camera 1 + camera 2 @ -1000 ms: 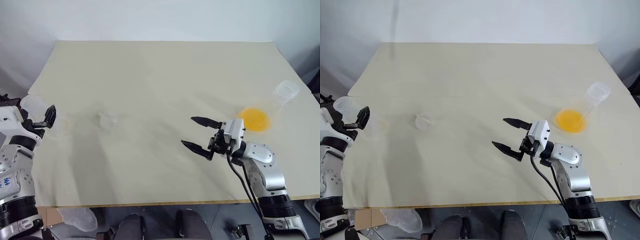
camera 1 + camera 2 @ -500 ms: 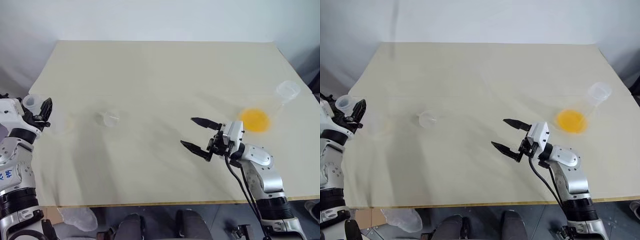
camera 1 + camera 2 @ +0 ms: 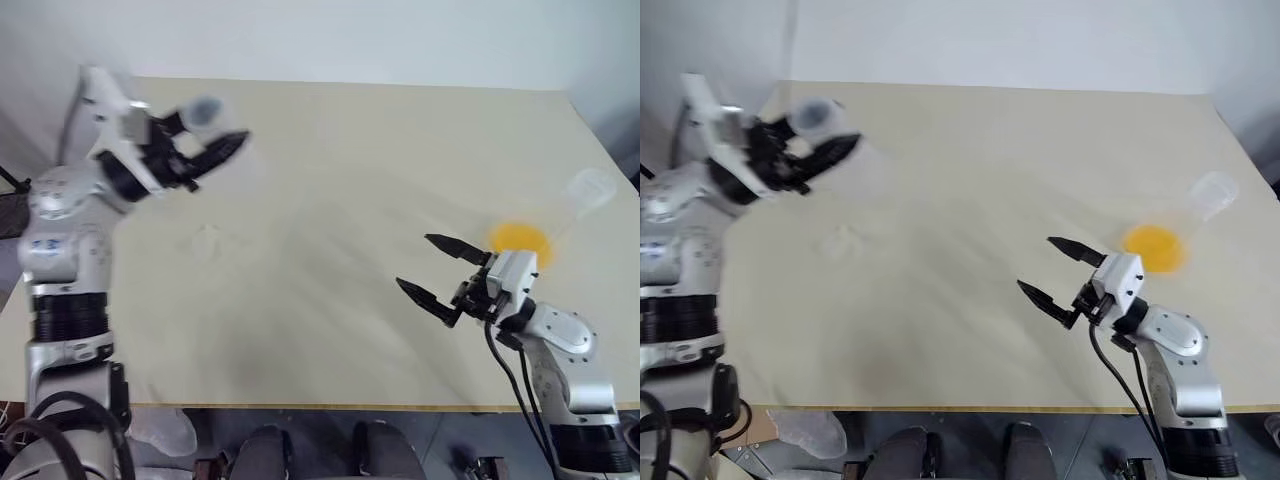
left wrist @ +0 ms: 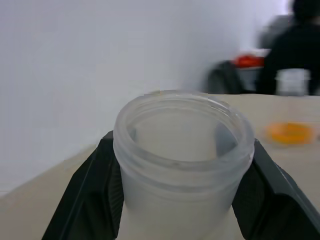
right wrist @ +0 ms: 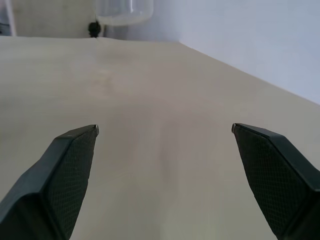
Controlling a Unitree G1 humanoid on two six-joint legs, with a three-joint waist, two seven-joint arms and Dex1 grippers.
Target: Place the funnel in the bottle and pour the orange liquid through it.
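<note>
My left gripper [image 3: 216, 157] is raised over the table's far left and shut on the clear bottle [image 4: 183, 150], just below its round mouth; the bottle is blurred. On the table below it lies the small clear funnel [image 3: 208, 239], faint. The orange liquid [image 3: 520, 240] pools in a clear flask standing at the right, its neck [image 3: 592, 188] pointing up. Short of the flask, my right gripper [image 3: 415, 261] hovers low and open with nothing between its fingers.
The beige table [image 3: 340, 150] stretches wide between the two arms. A white wall stands behind its far edge. A dark-clothed person [image 4: 300, 35] is in the background of the left wrist view.
My left gripper closed on the bottle at the table's left edge, then swung up and to the right with it. The right gripper drifted slightly right, still open. The camera shifted.
</note>
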